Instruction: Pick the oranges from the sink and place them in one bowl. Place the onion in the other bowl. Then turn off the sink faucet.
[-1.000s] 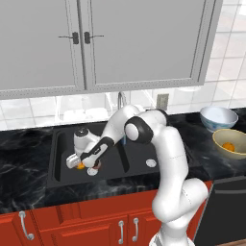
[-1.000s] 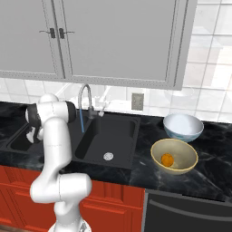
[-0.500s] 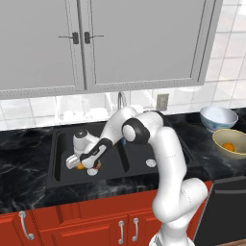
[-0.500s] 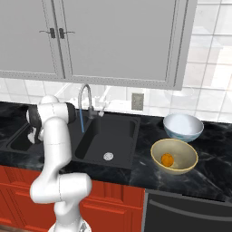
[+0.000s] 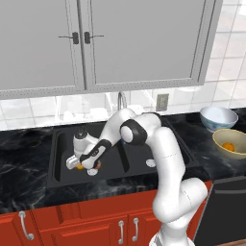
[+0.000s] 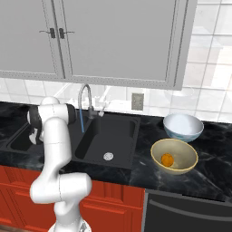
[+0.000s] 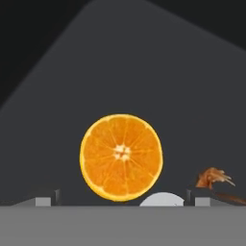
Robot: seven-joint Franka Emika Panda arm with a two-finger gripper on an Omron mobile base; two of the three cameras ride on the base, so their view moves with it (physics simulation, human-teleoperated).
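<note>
An orange (image 7: 121, 156) lies on the floor of the sink's (image 5: 60, 144) left basin, seen in the hand view between the two fingertips (image 7: 46, 199). My gripper (image 5: 77, 162) hangs open just over that orange (image 5: 78, 167), not touching it. The reddish-brown onion (image 7: 213, 178) lies close beside it, near the white drain (image 7: 162, 199). Another orange (image 6: 167, 159) rests in the yellow-tan bowl (image 6: 176, 146) on the counter right of the sink (image 6: 122, 136). The pale blue-white bowl (image 6: 182, 127) behind it holds nothing. A thin blue stream runs from the silver faucet (image 6: 84, 97).
The arm's elbow arches over the divider between the two basins. The right basin holds only its drain (image 6: 108, 156). Grey wall cabinets hang above the black counter, and a wall socket (image 6: 136, 100) sits behind the sink.
The gripper has sunk a little lower into the left basin toward the orange, jaws still wide. Nothing else has moved.
</note>
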